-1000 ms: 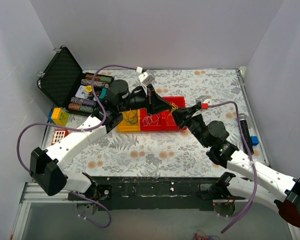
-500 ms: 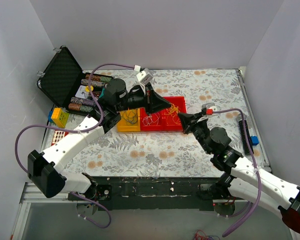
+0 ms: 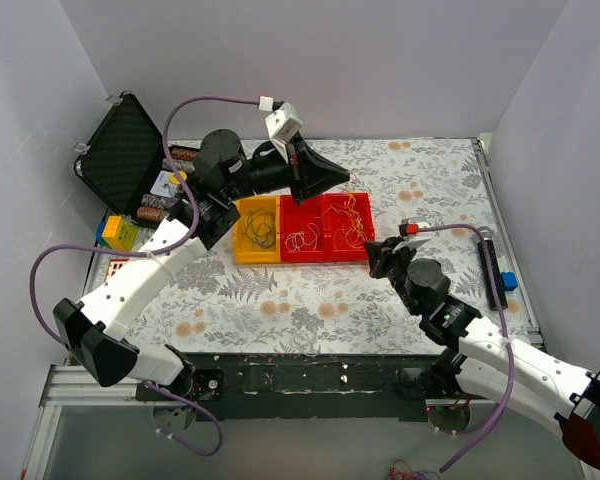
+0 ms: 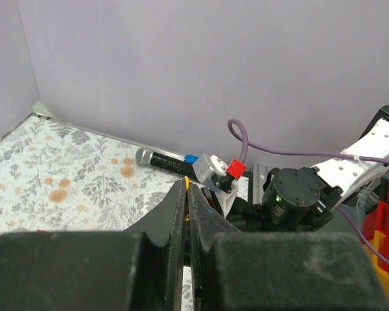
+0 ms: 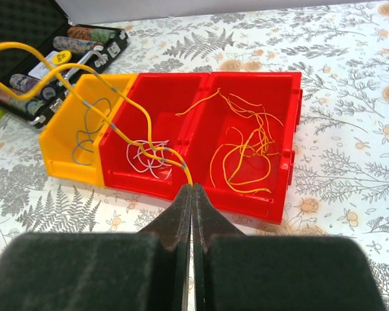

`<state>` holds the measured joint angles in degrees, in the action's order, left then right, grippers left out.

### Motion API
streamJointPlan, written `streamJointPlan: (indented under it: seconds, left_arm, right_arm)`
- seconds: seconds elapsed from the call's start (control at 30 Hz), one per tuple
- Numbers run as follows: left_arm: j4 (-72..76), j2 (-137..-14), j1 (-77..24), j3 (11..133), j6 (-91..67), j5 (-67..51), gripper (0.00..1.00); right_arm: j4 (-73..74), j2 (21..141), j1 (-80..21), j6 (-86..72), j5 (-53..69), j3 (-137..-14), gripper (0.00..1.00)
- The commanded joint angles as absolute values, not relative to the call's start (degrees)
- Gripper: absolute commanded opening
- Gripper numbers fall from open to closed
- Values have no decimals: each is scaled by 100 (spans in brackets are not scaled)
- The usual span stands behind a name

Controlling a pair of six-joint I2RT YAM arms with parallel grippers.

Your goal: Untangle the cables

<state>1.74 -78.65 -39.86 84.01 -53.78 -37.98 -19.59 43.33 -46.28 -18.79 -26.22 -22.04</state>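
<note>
Stretching from the arm bases to the bins, the near strip of the flowered table (image 3: 310, 300) is bare cloth with room to move. Side walls close it in left and right, and a dark marker (image 3: 492, 265) and a blue block (image 3: 508, 282) lie along the right edge.

The right gripper (image 5: 191, 188) sits low, just in front of the red bin (image 5: 240, 206). Its fingers are pressed together on the end of a yellow cable (image 5: 187, 175). Only its wrist camera shows that strand climbing leftward over the bins and out of frame at the upper left; from overhead it is too thin to trace.

The same view sorts the other cables. A grey cable (image 5: 83, 137) is coiled in the yellow bin (image 5: 74, 172), white loops (image 5: 146, 155) lie in the red bin's left compartment, and loose yellow strands (image 5: 246, 155) lie in its right one.

Over the far edge of the bins the left gripper (image 4: 187, 186) hangs raised, fingers closed with a sliver of yellow at the tips. Whether that is the same cable I cannot tell. Its camera looks back at the right arm.

An open black case (image 3: 125, 150) of chips stands at the far left corner, close beside the left arm.
</note>
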Motion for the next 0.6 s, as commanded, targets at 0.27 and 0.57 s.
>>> streamJointPlan:
  seconds: [0.27,0.57]
  left_arm:
    - [255,-8217,-3981,9062,-4519,-3463,0]
    - [-167,-9070,-3982,9053,-3701,-3270,0]
  right_arm:
    - [-1512,4350,-4404,-2215,-2918,-2145,3]
    - [-1415,4079,-4342,-2206,-2883,-2399,49]
